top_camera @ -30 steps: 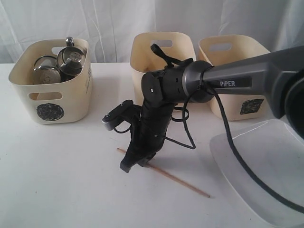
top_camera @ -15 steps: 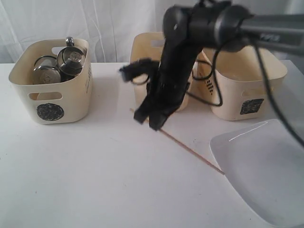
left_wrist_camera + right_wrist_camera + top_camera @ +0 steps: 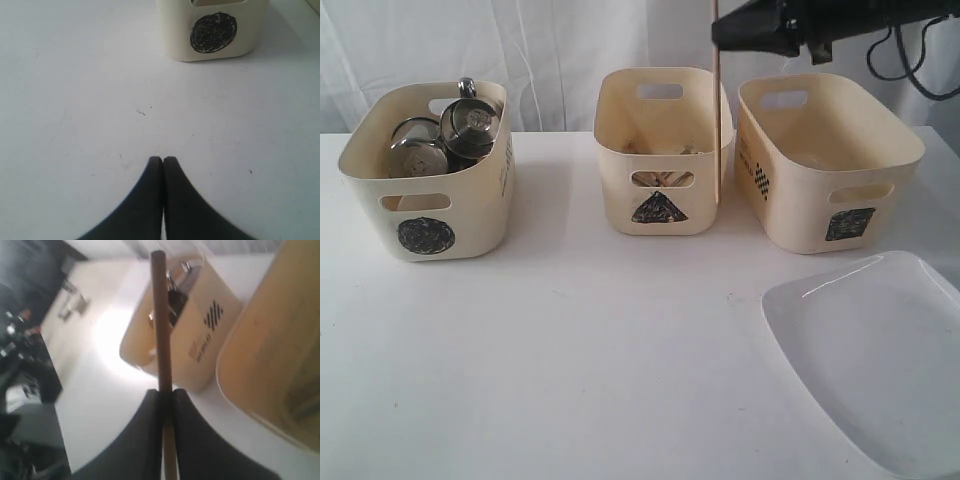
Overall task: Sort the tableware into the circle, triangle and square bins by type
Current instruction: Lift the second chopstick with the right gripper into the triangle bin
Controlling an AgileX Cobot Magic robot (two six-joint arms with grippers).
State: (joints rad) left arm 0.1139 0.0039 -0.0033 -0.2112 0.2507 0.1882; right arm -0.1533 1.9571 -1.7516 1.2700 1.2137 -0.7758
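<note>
The right pincer (image 3: 166,393) clamps a slim wooden chopstick (image 3: 716,120) hanging upright beneath it, in the air near the cream plastic triangle-marked bin (image 3: 615,195); the cream square-marked bin (image 3: 790,190) stands just beside. Farther off, the cream circle-marked bin (image 3: 470,225) holds steel mugs (image 3: 470,125). The left pincer (image 3: 163,159) is pressed together on nothing, above open white desk (image 3: 75,100).

chopstick (image 3: 716,110): wooden, upright, at the triangle bin's (image 3: 662,150) right edge
mugs (image 3: 470,128): steel, inside circle bin (image 3: 425,200), left of triangle bin
plate (image 3: 875,360): white, flat, front-right of triangle bin
</note>
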